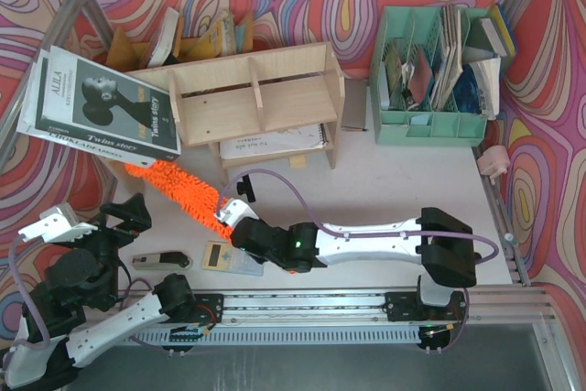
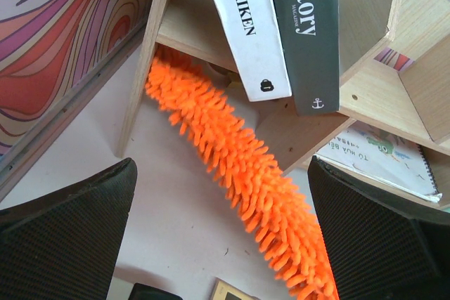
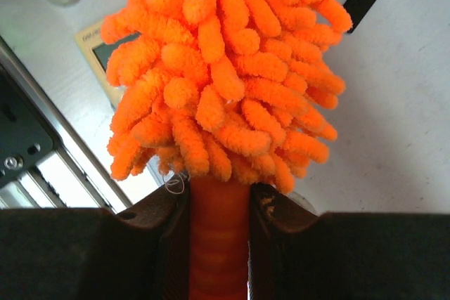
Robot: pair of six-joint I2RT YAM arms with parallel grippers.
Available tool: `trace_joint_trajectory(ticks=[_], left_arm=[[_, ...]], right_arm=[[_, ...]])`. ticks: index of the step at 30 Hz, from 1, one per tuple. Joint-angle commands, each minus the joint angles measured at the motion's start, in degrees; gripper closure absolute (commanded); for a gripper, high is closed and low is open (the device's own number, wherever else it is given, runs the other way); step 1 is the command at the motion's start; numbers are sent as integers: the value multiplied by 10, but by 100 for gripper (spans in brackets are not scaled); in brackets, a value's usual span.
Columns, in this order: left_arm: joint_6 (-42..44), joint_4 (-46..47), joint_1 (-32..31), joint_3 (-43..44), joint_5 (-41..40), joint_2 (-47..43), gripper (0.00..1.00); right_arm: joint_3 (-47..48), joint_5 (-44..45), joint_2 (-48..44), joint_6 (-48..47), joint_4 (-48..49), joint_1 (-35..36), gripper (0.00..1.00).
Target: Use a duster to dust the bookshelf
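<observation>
The pale-wood bookshelf (image 1: 252,98) stands at the back middle, with books (image 1: 101,103) lying over its left end. The orange fluffy duster (image 1: 179,191) slants from the shelf's lower left corner toward the table's front. My right gripper (image 1: 229,219) is shut on its smooth orange handle (image 3: 218,237), with the fluffy head (image 3: 225,68) right above the jaws. In the left wrist view the duster head (image 2: 239,166) reaches under the shelf's lower board (image 2: 190,29), below two book spines (image 2: 278,26). My left gripper (image 1: 87,219) stands wide open left of the duster, holding nothing.
A mint-green organiser (image 1: 430,121) with papers stands at the back right. Cardboard book holders (image 1: 197,38) are behind the shelf, and a notebook (image 1: 275,142) lies under it. A calculator (image 1: 220,255) and a small grey and black tool (image 1: 160,261) lie near the front rail (image 1: 311,304).
</observation>
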Motion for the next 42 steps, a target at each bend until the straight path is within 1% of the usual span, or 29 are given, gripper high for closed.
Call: trace_joint_trajectory(ticks=[1, 6, 13, 20, 30, 36, 42], left_arm=[[9, 3, -2, -1, -11, -1, 1], [11, 5, -2, -2, -11, 2, 2], [12, 7, -2, -2, -9, -1, 2], [13, 7, -2, -2, -8, -1, 1], [13, 6, -2, -2, -8, -2, 1], [13, 7, -2, -2, -7, -3, 1], [13, 7, -2, -2, -6, -3, 2]], right_arm=[[47, 34, -23, -28, 49, 0, 100], [52, 23, -15, -17, 50, -14, 100], [40, -11, 48, 9, 52, -39, 100], [48, -28, 96, 9, 56, -42, 100], [100, -9, 65, -15, 54, -44, 100], [91, 6, 37, -15, 75, -44, 100], [83, -3, 69, 1, 73, -44, 100]])
